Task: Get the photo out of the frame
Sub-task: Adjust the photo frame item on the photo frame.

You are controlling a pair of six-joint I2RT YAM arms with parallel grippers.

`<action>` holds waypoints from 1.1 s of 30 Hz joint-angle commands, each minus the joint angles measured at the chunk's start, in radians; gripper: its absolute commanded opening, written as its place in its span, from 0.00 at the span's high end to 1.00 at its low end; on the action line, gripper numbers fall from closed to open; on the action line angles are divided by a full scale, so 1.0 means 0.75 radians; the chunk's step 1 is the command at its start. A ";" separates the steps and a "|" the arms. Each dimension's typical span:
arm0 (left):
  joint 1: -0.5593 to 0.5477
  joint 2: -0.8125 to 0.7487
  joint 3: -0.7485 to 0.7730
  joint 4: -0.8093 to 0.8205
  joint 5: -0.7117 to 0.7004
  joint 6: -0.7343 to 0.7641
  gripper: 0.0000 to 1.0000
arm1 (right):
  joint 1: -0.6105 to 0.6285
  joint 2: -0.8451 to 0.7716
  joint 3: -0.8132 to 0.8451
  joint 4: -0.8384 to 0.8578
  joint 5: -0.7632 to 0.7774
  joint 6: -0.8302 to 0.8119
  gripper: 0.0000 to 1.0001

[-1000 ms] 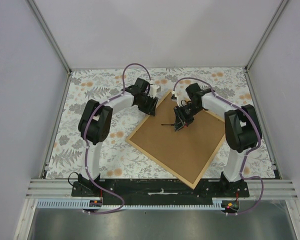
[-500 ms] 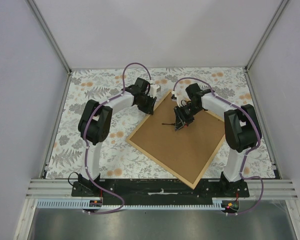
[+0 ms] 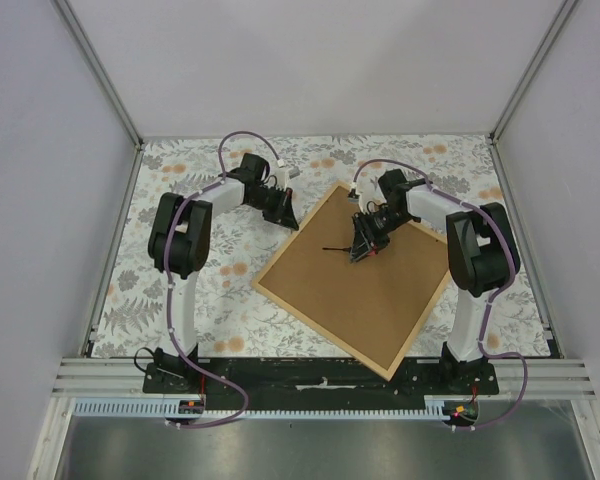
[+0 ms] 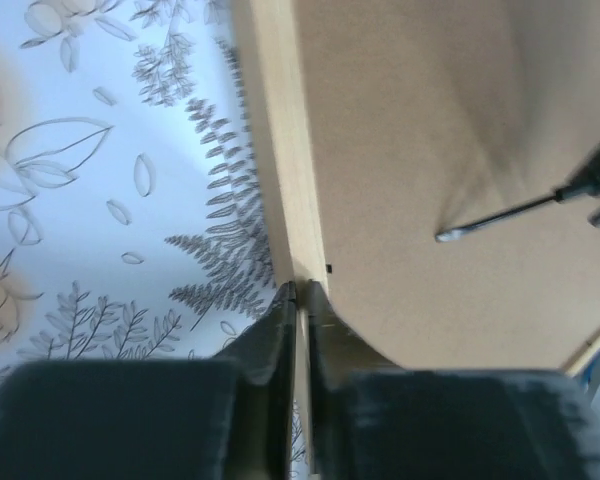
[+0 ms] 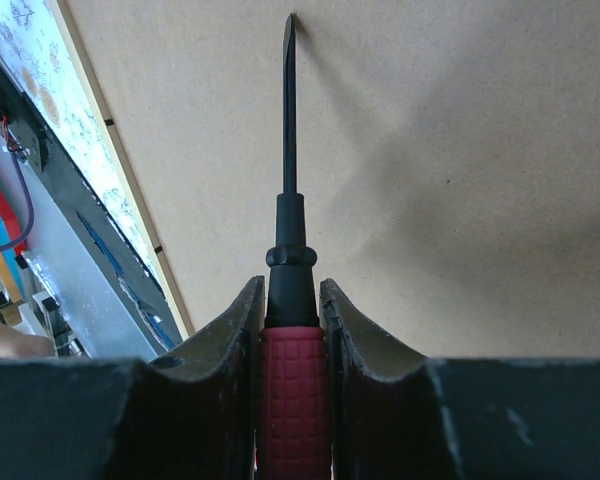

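Overhead view, left side: I see the left pincer [image 3: 286,213] out over the white tablecloth with grey leaf and orange flower print [image 3: 210,290], its tips right at the upper-left edge of the large rectangular frame of thin light-tan wooden strips [image 3: 320,332].

Left wrist view: the fingers [image 4: 270,335] are drawn close, with only a narrow slit between them. A thin tan sliver of the wooden strip shows through that slit, but the fingers are not gripping the frame's rim. The strip runs straight ahead from the fingertips. The tablecloth is to the left of them and the plain brown backing board [image 4: 430,120] to the right.

Frame position: it lies flat on the tablecloth, back side up, turned cornerwise. One corner points toward the arm bases. The frame spans from just ahead of the left pincer to beneath the right pincer [image 3: 364,243].

Right side: the right pincer hangs over the far half of the backing board. It is clamped on a screwdriver with a red ribbed handle and black shaft [image 5: 290,230]. Both fingers [image 5: 242,330] press the handle just behind the black collar. The shaft points straight out ahead of the fingertips, low over the board. I cannot tell whether the blade tip touches it.
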 commanded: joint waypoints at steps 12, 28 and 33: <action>-0.024 -0.098 -0.080 0.101 -0.205 -0.023 0.59 | -0.006 -0.011 0.040 -0.011 -0.040 -0.014 1.00; -0.159 -0.166 -0.067 0.060 -0.446 0.040 0.53 | -0.008 -0.016 0.030 -0.001 0.009 -0.016 1.00; -0.210 -0.168 -0.074 0.060 -0.560 0.057 0.53 | -0.006 -0.018 0.030 0.001 0.009 -0.016 1.00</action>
